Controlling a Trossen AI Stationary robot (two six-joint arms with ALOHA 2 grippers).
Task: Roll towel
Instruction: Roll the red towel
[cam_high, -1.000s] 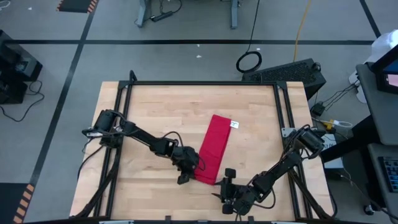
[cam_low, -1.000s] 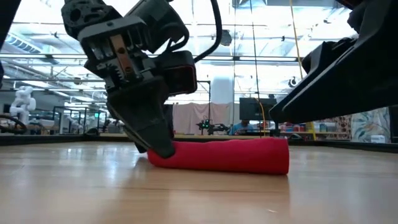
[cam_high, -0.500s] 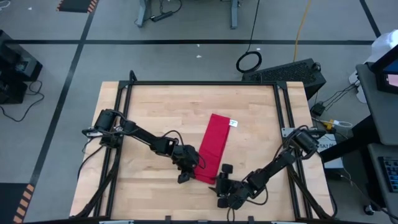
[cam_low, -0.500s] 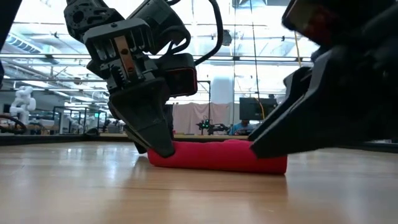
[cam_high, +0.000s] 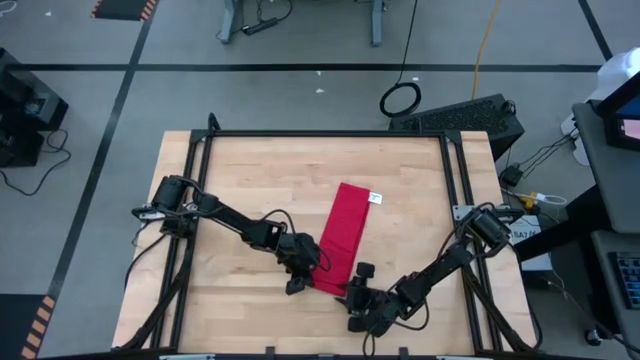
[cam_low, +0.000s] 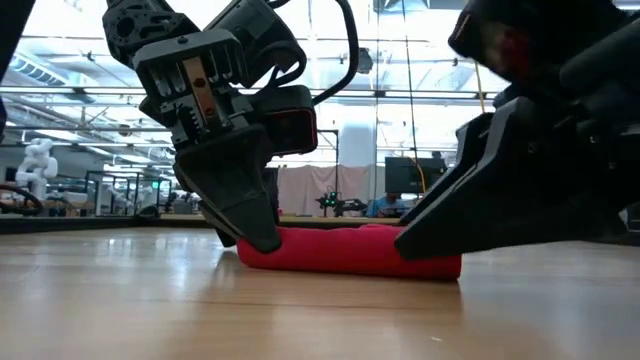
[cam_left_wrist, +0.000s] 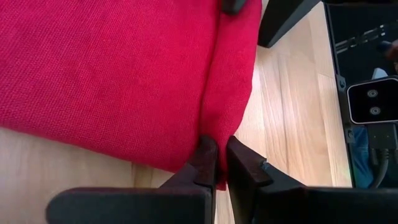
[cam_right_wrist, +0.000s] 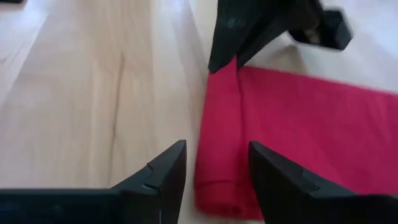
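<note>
Left gripper (cam_left_wrist: 216, 163) fingers clenched on the rolled near edge of the bright red soft cloth towel (cam_high: 343, 238). Right gripper (cam_right_wrist: 214, 171) fingers spread, straddling the roll's other end on the wooden worktop (cam_high: 260, 180). Only high view shows the white tag (cam_high: 376, 199); low view's right arm blocks the roll end.

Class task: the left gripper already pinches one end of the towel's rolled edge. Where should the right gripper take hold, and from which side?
On the free end of the roll at the towel, near the table's front edge. The right gripper is open and straddles that end, so closing straight ahead suits, opposite the left gripper, which is pinching the far end.
</note>
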